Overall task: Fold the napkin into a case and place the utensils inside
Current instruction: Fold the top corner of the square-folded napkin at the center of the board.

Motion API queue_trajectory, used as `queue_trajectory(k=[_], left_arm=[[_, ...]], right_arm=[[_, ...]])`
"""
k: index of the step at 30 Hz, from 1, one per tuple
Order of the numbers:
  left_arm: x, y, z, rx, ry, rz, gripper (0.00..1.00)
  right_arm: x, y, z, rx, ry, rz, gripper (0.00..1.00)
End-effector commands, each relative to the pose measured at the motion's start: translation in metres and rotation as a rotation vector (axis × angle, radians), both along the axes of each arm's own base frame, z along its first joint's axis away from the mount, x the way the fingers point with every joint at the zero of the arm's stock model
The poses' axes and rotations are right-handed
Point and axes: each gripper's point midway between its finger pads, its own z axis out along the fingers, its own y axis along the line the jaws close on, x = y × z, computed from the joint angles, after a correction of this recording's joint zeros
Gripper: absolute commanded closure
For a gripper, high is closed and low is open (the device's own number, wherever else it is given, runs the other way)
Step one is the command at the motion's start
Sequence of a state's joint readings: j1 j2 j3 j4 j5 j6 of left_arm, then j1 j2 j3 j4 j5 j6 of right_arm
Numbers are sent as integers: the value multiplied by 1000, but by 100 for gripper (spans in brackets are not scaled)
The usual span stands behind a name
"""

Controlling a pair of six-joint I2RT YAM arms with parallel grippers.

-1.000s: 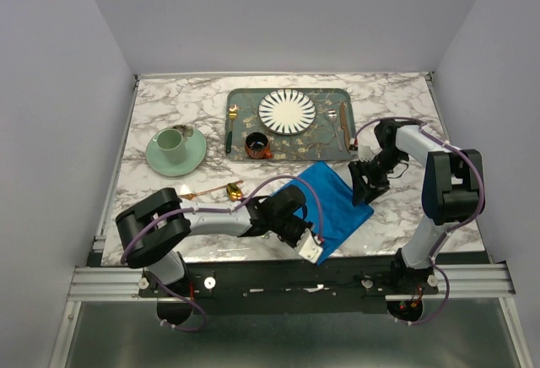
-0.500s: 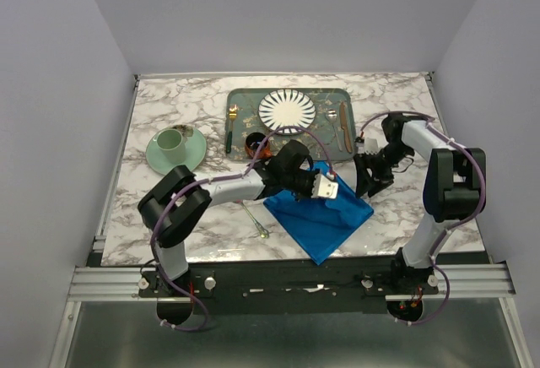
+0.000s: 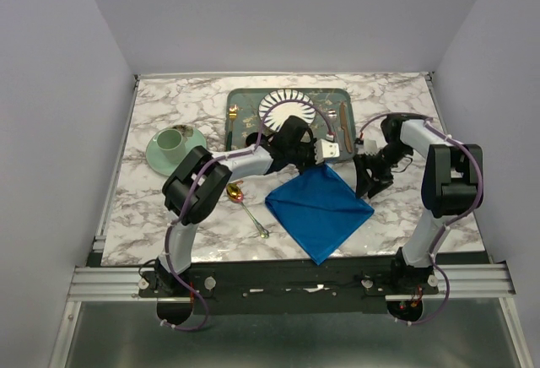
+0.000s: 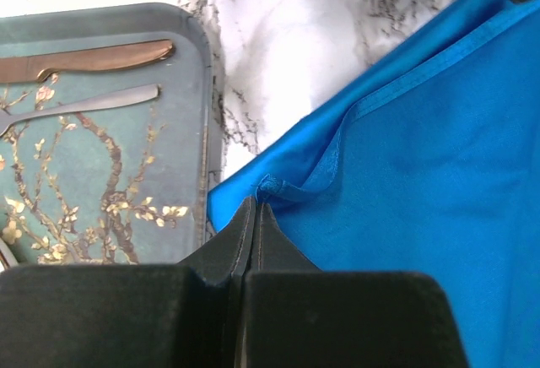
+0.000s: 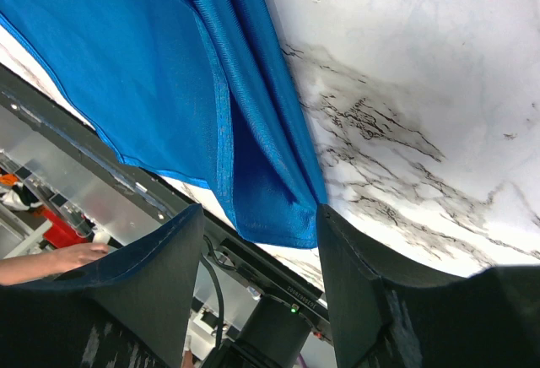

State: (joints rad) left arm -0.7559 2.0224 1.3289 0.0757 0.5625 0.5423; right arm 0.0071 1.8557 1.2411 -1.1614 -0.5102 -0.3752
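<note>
While the left gripper (image 4: 256, 212) is pinching the far corner of the napkin (image 3: 321, 208) between pressed-together fingers (image 4: 226, 246) just beside the tray (image 4: 101, 174), the right gripper (image 5: 257, 216) is hovering with fingers (image 5: 160, 275) spread astride its right corner; the napkin is lying on the table (image 3: 169, 106), right of the spoon (image 3: 236, 192)

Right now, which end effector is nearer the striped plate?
Left. The left end effector pinches the napkin by the plate's tray; the right end effector is farther, at the napkin's right corner.

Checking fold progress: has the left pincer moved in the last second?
Yes. Shut on the napkin corner, the left pincer went from the near edge of the table back across it to the near right corner of the tray.
</note>
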Motion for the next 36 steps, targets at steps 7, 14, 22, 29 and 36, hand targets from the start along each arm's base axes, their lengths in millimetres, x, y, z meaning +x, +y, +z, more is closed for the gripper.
queue_trajectory(k=[7, 14, 22, 29, 36], left_arm=[[17, -1, -4, 41, 23, 68, 94], [32, 13, 5, 54, 53, 178, 52], [32, 51, 55, -5, 111, 310, 46], [-7, 94, 76, 3, 153, 340, 45], [-40, 124, 67, 42, 180, 350, 48]], right_arm=[[3, -1, -2, 5, 13, 12, 36], [0, -5, -11, -13, 40, 26, 36], [1, -7, -25, -31, 70, 24, 37], [-13, -9, -33, -35, 119, 37, 44], [-40, 0, -31, 22, 193, 23, 55]])
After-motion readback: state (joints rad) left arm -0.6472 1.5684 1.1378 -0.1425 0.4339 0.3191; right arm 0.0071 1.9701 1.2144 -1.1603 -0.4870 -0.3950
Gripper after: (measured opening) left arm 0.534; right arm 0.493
